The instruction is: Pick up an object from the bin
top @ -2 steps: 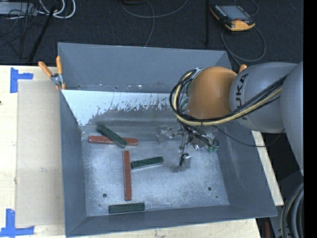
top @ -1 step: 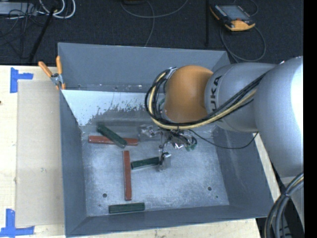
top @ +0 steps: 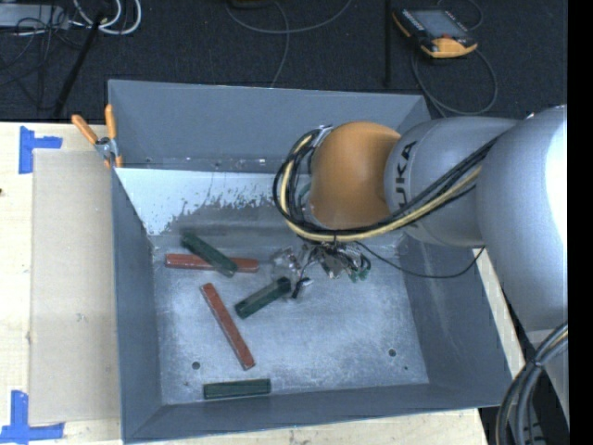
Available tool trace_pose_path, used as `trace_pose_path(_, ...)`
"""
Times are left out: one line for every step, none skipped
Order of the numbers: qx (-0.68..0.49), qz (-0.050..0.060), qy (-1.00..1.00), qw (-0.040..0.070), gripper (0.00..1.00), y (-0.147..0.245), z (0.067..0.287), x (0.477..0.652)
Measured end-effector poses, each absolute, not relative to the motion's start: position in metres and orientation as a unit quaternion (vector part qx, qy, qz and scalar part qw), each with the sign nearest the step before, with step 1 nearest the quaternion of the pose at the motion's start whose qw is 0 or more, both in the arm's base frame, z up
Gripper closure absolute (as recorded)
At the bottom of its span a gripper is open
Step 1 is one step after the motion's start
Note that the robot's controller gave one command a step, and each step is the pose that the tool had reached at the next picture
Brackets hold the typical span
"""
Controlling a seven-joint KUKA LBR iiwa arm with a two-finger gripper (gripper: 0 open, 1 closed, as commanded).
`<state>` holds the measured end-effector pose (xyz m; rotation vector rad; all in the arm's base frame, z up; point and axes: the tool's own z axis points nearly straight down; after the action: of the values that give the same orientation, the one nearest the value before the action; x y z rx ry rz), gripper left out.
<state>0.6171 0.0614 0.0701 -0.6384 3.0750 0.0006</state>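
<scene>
- Bin (top: 137, 341) of grey metal, floor dusty and scuffed, with a handful of flat little sticks scattered over its left half.
- Closest to the front wall lies a dark green stick (top: 237, 389), flat and level, well apart from the others.
- Just beyond it a red-brown stick (top: 228, 326) lies on a slant, its upper end to the left and its lower end pointing towards the front.
- Next comes a second dark green stick (top: 262, 299) near the middle of the floor, tilted up to the right. Its right end runs up to the tip of the gripper (top: 298, 283).
- From where I stand, the gripper is low over the floor at that stick's right end. I cannot tell whether it is open or closed, nor whether it has hold of the stick.
- Farther back on the left, a long red stick (top: 181, 260) lies level near the back slope, and a short dark green bar (top: 209, 255) lies slantwise across its middle, touching it.
- Above the gripper sits the orange cover (top: 347, 176) on the wrist, with looped cables (top: 289, 207) down its left side.
- The silver arm (top: 482, 184) reaches in from the right, over the bin's right wall.
</scene>
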Motion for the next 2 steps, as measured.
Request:
trace_pose_path(-0.487, -0.001, 0.873, 0.003, 1.00, 0.0397, 0.2225, 0.6063)
trace_pose_path(-0.486, 0.001, 0.874, 0.001, 0.00, 0.0393, 0.2207, 0.6055)
